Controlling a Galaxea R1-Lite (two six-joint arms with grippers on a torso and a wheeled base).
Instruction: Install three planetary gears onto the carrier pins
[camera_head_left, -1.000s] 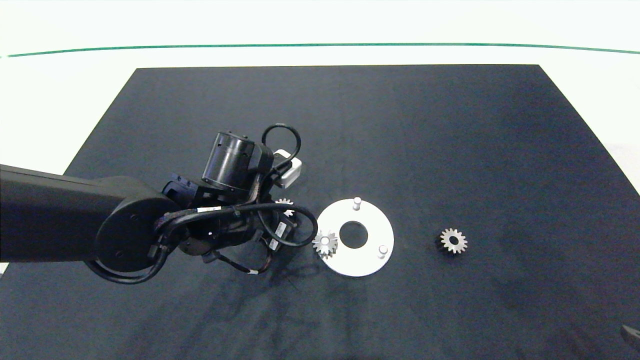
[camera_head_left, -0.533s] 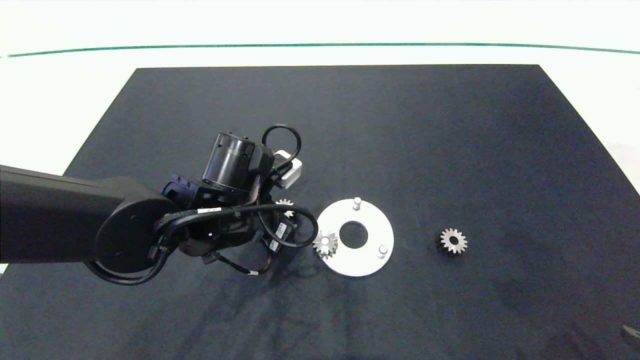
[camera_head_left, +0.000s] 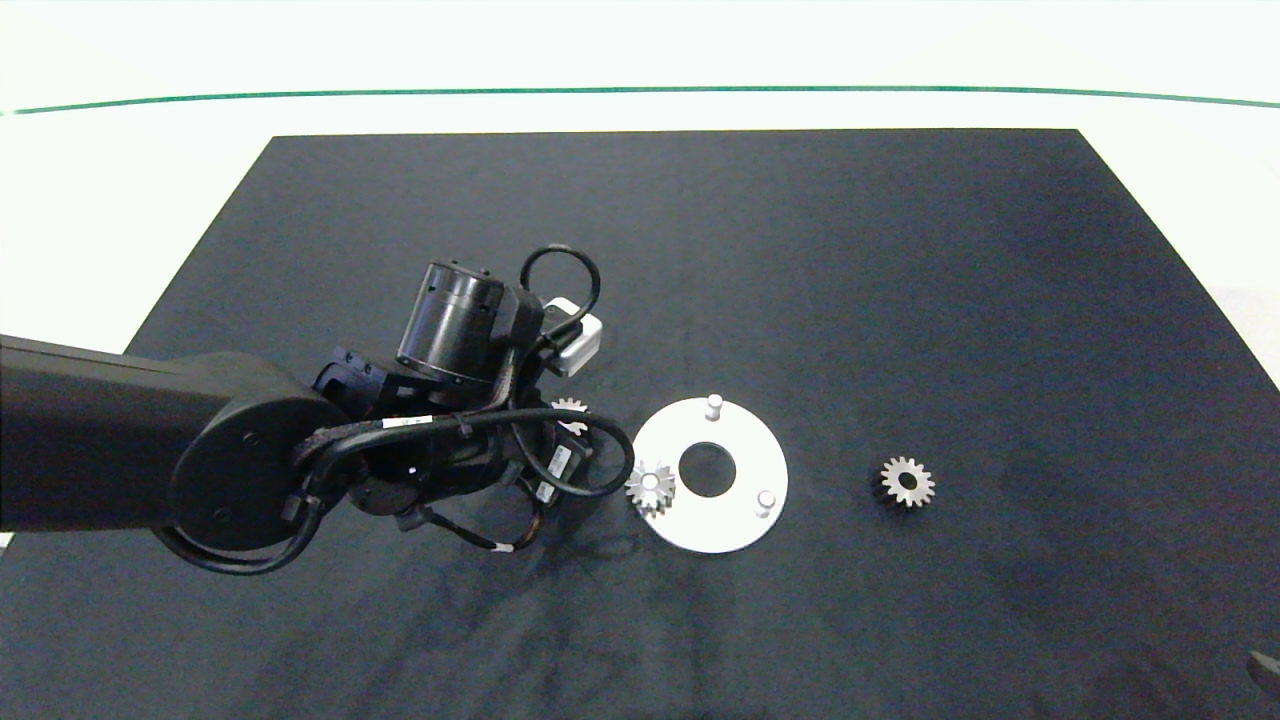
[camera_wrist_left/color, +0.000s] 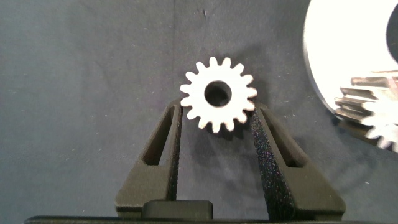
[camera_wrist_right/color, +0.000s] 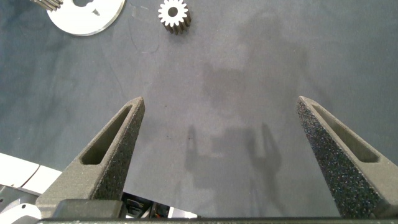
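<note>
Two grey fingers (camera_wrist_left/color: 266, 140) of left gripper (camera_wrist_left/color: 216, 134) closed on a gear (camera_wrist_left/color: 217, 94) on black mat (camera_head_left: 800, 250); right gripper (camera_wrist_right/color: 221, 127) wide apart, parked.

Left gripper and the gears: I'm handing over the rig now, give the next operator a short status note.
Left gripper: closed, fingers either side of a gear on the mat, left of the disc; gear grasped.
Right gripper: open, idle over bare mat.
Done: one gear on the left pin.
Left: two pins bare; third gear loose, right of the disc.
</note>
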